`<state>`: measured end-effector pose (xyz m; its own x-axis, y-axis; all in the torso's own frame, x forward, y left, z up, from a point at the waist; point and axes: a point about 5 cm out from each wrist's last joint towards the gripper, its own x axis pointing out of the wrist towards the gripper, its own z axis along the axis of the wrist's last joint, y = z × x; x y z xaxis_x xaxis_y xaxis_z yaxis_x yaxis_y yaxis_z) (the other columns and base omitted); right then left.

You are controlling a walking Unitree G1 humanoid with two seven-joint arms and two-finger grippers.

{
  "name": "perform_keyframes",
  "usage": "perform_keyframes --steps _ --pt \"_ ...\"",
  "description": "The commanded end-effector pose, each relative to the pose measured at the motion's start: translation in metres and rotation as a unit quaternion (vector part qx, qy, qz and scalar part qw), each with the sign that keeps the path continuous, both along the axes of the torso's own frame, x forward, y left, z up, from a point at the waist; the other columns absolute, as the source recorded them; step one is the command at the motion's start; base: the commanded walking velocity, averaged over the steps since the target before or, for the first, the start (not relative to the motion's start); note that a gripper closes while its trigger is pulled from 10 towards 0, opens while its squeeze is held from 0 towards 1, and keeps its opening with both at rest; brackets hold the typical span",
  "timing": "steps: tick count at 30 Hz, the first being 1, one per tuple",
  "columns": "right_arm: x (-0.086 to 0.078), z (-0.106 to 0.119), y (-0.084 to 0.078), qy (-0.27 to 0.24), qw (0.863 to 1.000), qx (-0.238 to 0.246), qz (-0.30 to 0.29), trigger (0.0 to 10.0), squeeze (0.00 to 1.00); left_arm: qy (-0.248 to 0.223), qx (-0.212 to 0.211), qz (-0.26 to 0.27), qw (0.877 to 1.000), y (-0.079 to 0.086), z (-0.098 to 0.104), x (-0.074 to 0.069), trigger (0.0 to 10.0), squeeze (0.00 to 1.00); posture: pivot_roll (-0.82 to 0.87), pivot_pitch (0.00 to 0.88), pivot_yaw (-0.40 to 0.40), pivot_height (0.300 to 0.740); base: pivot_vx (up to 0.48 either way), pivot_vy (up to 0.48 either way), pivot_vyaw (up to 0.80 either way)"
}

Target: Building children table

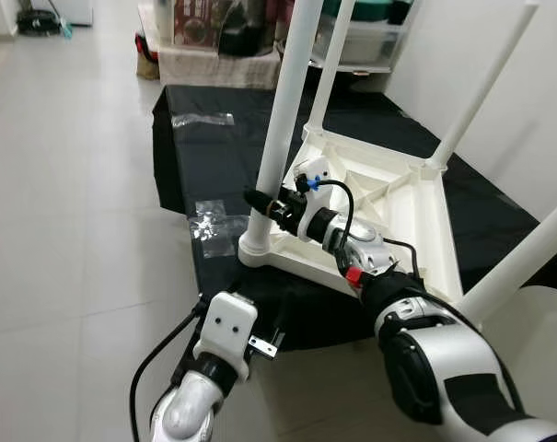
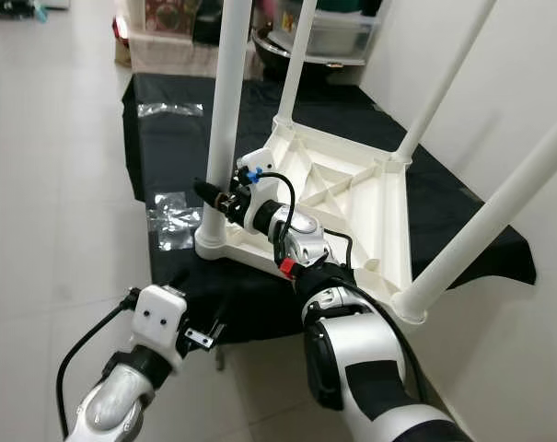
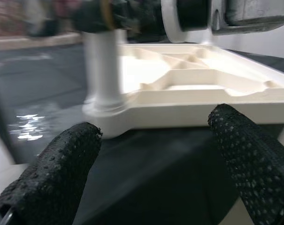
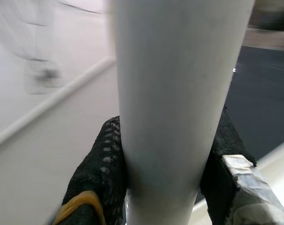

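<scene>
A white children's table (image 1: 388, 212) lies upside down on a black cloth (image 1: 214, 157), its legs pointing up. My right gripper (image 1: 260, 202) is shut on the near-left table leg (image 1: 283, 120) just above its base; in the right wrist view the leg (image 4: 179, 103) is pinched between both black fingers (image 4: 102, 164). My left gripper (image 3: 156, 164) is open, low in front of the tabletop's near edge (image 3: 188, 112), its fingers (image 3: 57, 173) apart with nothing between them. The left wrist (image 1: 225, 336) hangs by the cloth's near edge.
Strips of clear tape lie on the cloth left of the table, another (image 1: 203, 119) further back. Boxes and a storage bin (image 1: 352, 37) stand at the far end. A white wall (image 1: 536, 110) runs along the right. Tiled floor (image 1: 66, 203) spreads to the left.
</scene>
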<state>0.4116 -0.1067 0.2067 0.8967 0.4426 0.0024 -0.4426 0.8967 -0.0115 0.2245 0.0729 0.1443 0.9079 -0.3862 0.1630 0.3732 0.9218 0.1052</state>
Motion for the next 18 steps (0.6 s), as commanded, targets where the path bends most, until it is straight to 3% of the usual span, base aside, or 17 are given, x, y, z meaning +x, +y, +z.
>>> perform_keyframes --steps 1,2,4,5,8,10,14,18 --pt "0.002 -0.016 -0.037 0.038 0.99 -0.05 -0.126 0.0 0.0 0.012 0.003 -0.003 1.0 0.0 -0.006 0.0 10.0 0.0 0.09 0.058 -0.134 0.74 0.0 0.0 0.0" --pt "0.003 -0.015 -0.053 0.045 0.979 -0.05 -0.194 0.0 0.0 0.012 0.003 -0.004 1.0 0.001 -0.006 0.0 10.0 0.0 0.08 0.055 -0.132 0.74 0.0 0.0 0.0" --pt "0.003 -0.015 -0.053 0.045 0.979 -0.05 -0.194 0.0 0.0 0.012 0.003 -0.004 1.0 0.001 -0.006 0.0 10.0 0.0 0.08 0.055 -0.132 0.74 0.0 0.0 0.0" --pt "0.002 -0.012 -0.078 0.044 0.948 -0.036 -0.312 0.0 0.0 0.012 0.006 -0.007 1.0 0.0 -0.007 0.001 10.0 0.0 0.08 0.052 -0.131 0.74 0.0 0.0 0.0" --pt "0.001 -0.01 -0.08 0.036 0.943 -0.028 -0.331 0.0 0.0 0.012 0.007 -0.008 1.0 0.0 -0.007 0.001 10.0 0.0 0.09 0.053 -0.13 0.74 0.0 0.0 0.0" --pt "0.001 -0.01 -0.079 0.035 0.942 -0.018 -0.334 0.0 0.0 0.012 0.007 -0.007 1.0 0.001 -0.008 0.001 10.0 0.0 0.08 0.05 -0.131 0.74 0.0 0.0 0.0" --pt "-0.002 -0.01 -0.052 0.024 0.945 0.033 -0.323 0.0 0.0 0.011 0.007 -0.008 1.0 0.001 -0.008 0.002 10.0 0.0 0.09 0.051 -0.131 0.74 0.0 0.0 0.0" --pt "-0.01 -0.012 -0.034 0.017 0.944 0.04 -0.326 0.0 0.0 0.011 0.008 -0.009 1.0 0.001 -0.009 0.002 10.0 0.0 0.08 0.05 -0.128 0.74 0.0 0.0 0.0"
